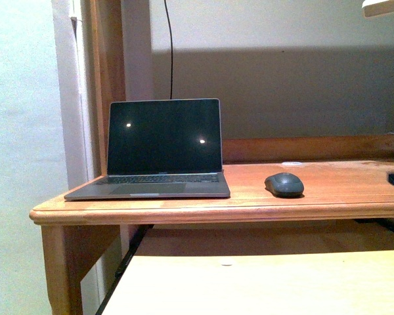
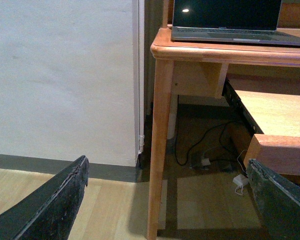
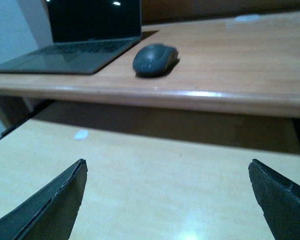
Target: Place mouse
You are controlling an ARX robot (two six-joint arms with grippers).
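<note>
Dark grey oval mouse (image 1: 284,184) sits on reddish wooden surface (image 1: 341,193), well ahead of right tool (image 3: 167,167), beside open grey laptop (image 1: 161,154). Left tool (image 2: 167,162) and right both released, empty. Placement looks done.

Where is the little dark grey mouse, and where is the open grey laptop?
small dark grey oval mouse (image 1: 284,184): front view, on its domed top.
open grey laptop with black screen (image 1: 164,136): front view, middle of its screen.
</note>
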